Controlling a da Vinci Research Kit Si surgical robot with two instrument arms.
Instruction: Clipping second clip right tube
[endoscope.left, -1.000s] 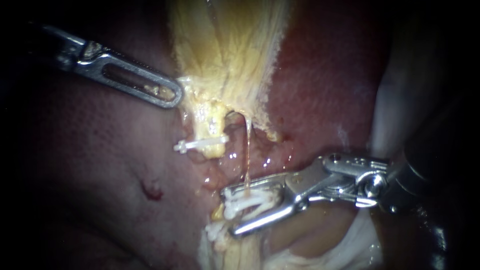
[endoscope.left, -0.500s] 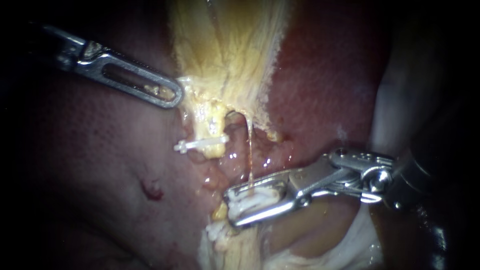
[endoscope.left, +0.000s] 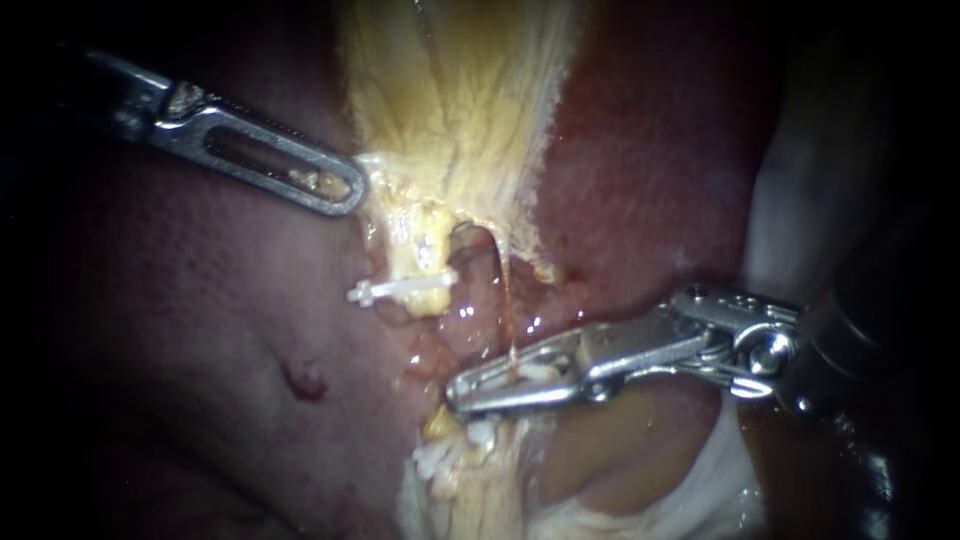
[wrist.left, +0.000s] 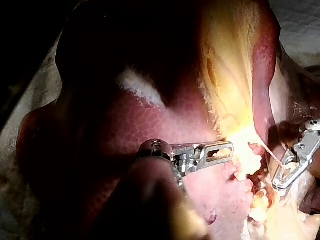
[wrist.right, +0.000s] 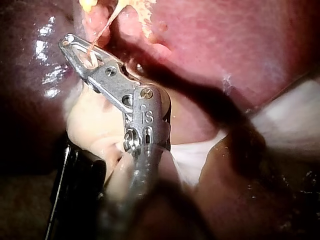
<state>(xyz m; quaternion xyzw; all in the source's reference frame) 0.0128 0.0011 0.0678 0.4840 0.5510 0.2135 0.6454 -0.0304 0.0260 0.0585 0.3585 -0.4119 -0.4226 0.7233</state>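
Since half a second ago the right instrument (endoscope.left: 462, 390) has closed. Its jaws stood apart around the second clip (endoscope.left: 538, 372). Now they lie pressed together, the lower jaw brought up against the upper. Only a sliver of white shows in the jaw window.

Nearest to us, the right instrument's shaft comes in from 4 o'clock. Its jaws reach just below centre, toward 6 o'clock. We read them as clamped on the right tube (endoscope.left: 507, 300), a thin amber strand. It drops from the foot of the gallbladder (endoscope.left: 450, 100) straight into the jaws, taut and near upright. The right wrist view agrees: the strand enters between the jaws about midway along them. At 7 o'clock from the tip, a lower clip (endoscope.left: 432, 462) sits on pale tissue, near the jaws but apart from them.

Next back, at 11 o'clock from those jaws, is the left tube (endoscope.left: 425, 250), thick and yellow. It carries a crosswise clip (endoscope.left: 405, 289), white, well apart from the right instrument.

Farther still, the left instrument (endoscope.left: 350, 188) enters from 10 o'clock. Its slotted jaws lie together, gripping the gallbladder's edge at their tip. Yellow tissue shows in the slot, in the left wrist view as well. We see no shift in it.

Farthest, the gallbladder runs up to 12 o'clock. The liver (endoscope.left: 650, 150) lies red-brown on both sides.
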